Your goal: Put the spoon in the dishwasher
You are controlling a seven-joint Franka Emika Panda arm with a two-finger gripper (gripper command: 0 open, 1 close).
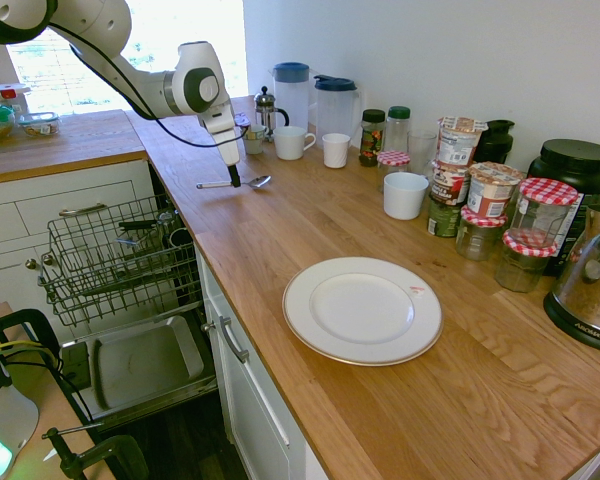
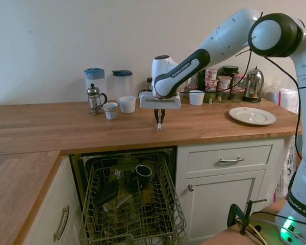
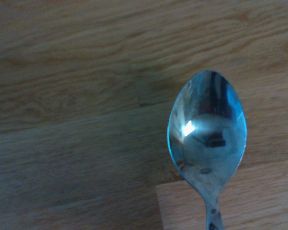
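The gripper (image 1: 235, 181) is pinching the thin shiny metal spoon (image 1: 242, 183) just above the wooden counter (image 1: 280, 240), beside the dishwasher's (image 1: 115, 262) grey wire rack.

One spoon (image 1: 242, 183) shows over the wooden counter (image 1: 310, 240). One dishwasher (image 2: 130, 201) stands open below, with one wire rack (image 1: 115, 258) pulled out over one dropped door (image 1: 140, 362). One white plate (image 1: 362, 309) lies on the near part of the counter. Two clear jugs with blue lids (image 1: 315, 100) stand at the far wall, with one French press (image 1: 267, 112) to their left. Three white cups (image 1: 336, 150) are countable from the first exterior view: two by the jugs, one larger further right. Four jars with red checked lids (image 1: 540, 215) stand at the right. One black tub (image 1: 577, 170) and one steel kettle (image 1: 595, 285) stand at the far right. One robot arm (image 2: 219, 43) reaches in.
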